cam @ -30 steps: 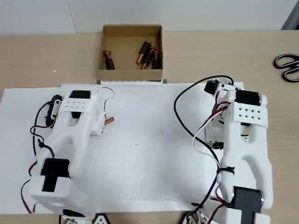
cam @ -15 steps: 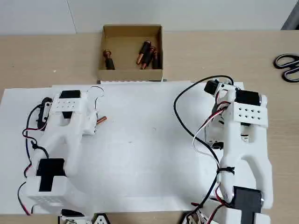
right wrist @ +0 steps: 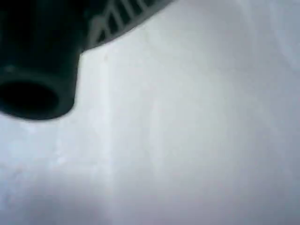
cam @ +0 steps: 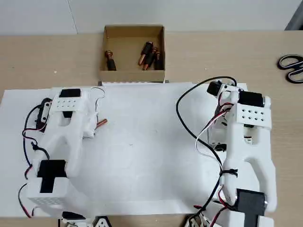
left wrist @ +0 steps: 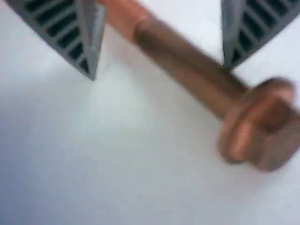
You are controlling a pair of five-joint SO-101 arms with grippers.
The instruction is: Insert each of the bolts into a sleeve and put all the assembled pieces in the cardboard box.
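Note:
A copper bolt (left wrist: 197,84) lies slantwise between the two grey fingertips of my left gripper (left wrist: 159,56), head outward, just over the white paper. In the high view the bolt (cam: 102,123) sticks out to the right of the left arm (cam: 71,113). My right arm (cam: 248,123) is at the paper's right side. In its wrist view a black sleeve (right wrist: 37,70) sits against a grey finger (right wrist: 122,18), open end toward the paper. The cardboard box (cam: 134,75) at the back holds several assembled pieces (cam: 147,54).
A large white paper sheet (cam: 151,165) covers the table between the arms. Black scissors (cam: 291,67) lie at the far right edge. Cables loop beside the right arm (cam: 189,127).
The left arm has drawn back to the left, away from the middle, and the bolt has travelled with it. The right arm has not moved.

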